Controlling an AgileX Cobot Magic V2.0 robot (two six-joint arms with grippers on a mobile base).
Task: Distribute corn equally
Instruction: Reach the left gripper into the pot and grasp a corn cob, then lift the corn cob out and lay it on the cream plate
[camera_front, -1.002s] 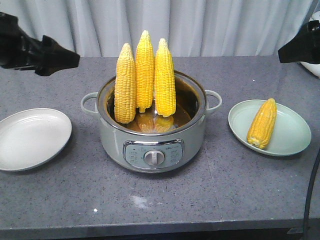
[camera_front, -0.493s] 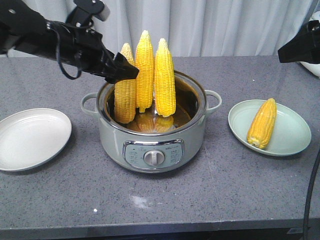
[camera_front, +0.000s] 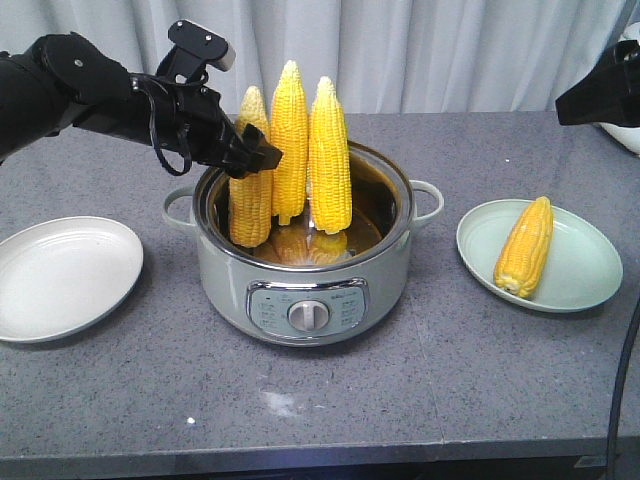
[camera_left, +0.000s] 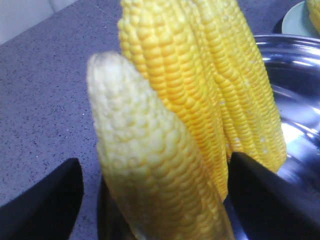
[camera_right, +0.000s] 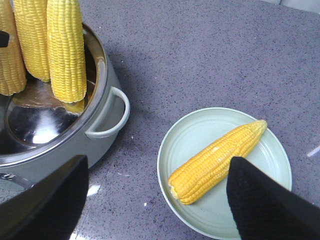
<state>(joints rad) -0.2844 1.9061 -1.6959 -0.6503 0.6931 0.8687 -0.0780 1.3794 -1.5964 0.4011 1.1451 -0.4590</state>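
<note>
Three cobs of corn stand upright in the grey cooker pot (camera_front: 330, 262): a left cob (camera_front: 250, 205), a middle cob (camera_front: 290, 130) and a right cob (camera_front: 330, 150). My left gripper (camera_front: 256, 156) reaches in from the left and straddles the left cob (camera_left: 150, 150) near its upper half. It is open, and its black fingers (camera_left: 45, 205) stand apart from the cob on both sides. A fourth cob (camera_front: 525, 247) lies on the green plate (camera_front: 590, 290). My right gripper (camera_right: 159, 161) hangs open high above the table on the right, holding nothing.
A white plate (camera_front: 60, 275) with nothing on it sits at the left on the grey countertop. The pot has side handles (camera_front: 430, 200) and a front dial (camera_front: 308, 315). A curtain hangs behind the table.
My left arm swung in from the far left and brought its open gripper around the left cob in the pot. The cobs and my right gripper have not moved.
</note>
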